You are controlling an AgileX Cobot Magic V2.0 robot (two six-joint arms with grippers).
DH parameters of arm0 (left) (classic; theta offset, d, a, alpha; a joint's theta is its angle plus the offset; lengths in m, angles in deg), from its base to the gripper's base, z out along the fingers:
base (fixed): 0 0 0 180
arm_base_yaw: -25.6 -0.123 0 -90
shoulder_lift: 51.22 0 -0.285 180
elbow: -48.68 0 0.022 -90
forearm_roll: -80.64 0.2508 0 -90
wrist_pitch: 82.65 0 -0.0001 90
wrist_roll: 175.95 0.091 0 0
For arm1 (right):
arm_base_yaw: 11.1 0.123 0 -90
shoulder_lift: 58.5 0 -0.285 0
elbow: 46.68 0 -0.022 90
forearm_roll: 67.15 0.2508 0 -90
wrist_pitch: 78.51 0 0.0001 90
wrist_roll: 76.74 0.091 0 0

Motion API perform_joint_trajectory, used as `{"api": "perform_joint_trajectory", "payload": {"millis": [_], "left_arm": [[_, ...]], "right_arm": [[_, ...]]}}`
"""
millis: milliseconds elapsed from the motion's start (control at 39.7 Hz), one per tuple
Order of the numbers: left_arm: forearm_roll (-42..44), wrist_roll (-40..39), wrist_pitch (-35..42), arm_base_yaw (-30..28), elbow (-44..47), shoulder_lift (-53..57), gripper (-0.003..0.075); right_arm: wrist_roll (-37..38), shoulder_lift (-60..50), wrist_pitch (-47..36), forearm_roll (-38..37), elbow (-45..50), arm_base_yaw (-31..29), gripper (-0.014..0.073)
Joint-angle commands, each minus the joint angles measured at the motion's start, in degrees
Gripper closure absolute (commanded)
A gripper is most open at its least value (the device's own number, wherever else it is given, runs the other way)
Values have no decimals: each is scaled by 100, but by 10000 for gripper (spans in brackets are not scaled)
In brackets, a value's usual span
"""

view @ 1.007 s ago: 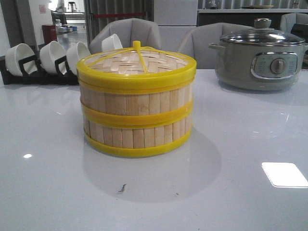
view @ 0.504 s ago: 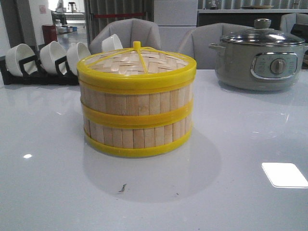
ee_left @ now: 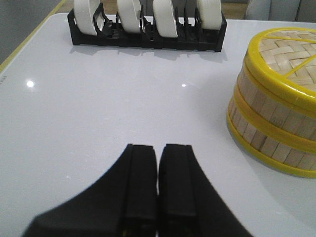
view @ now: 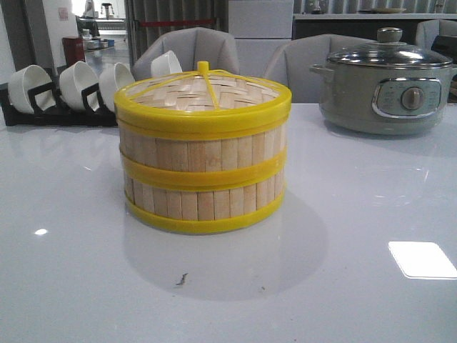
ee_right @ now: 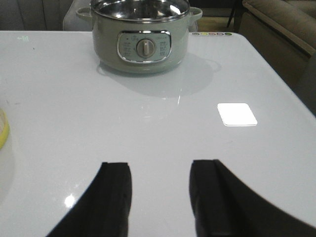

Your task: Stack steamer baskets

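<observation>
Two steamer baskets [view: 203, 171] of light wood slats with yellow rims stand stacked in the middle of the white table [view: 357, 300], one on the other. A woven-bamboo lid [view: 203, 94] with a yellow rim closes the top. The stack [ee_left: 276, 108] also shows in the left wrist view, off to one side of my left gripper [ee_left: 158, 148], which is shut with nothing between its fingers. My right gripper [ee_right: 160, 165] is open and empty over bare table; only a sliver of yellow rim [ee_right: 2, 129] shows at that view's edge. Neither gripper appears in the front view.
A grey electric pot [view: 385, 82] with a glass lid stands at the back right of the table. A black rack [view: 57, 107] holding white cups [view: 75, 82] sits at the back left. Grey chairs [view: 193, 46] stand behind the table.
</observation>
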Motion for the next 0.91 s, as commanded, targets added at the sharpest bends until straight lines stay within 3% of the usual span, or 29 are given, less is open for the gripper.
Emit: {"api": "perform_joint_trajectory", "payload": {"millis": [0,101,151,201,252,327,655,881], "left_arm": [[-1,-32,491,4,-177,-13,634],[-1,-32,491,4,-177,-13,634],[-1,-32,491,4,-177,-13,634],[-1,-32,491,4,-177,-13,634],[-1,-32,491,4,-177,-13,634],[-1,-32,491,4,-177,-13,634],[-1,-32,491,4,-177,-13,634],[-1,-32,491,4,-177,-13,634]], "right_arm": [[-4,-165,-618,-51,27,-40,200],[-4,-247,-664,-51,64,-40,224],[-4,-247,-615,-51,64,-40,288],[-4,-247,-555,-51,64,-40,397],[-4,-247,-515,-51,64,-40,562],[-4,-247,-531,-51,64,-40,534],[-4,-236,-771,-51,64,466,566],[-4,-236,-737,-51,64,472,566]]}}
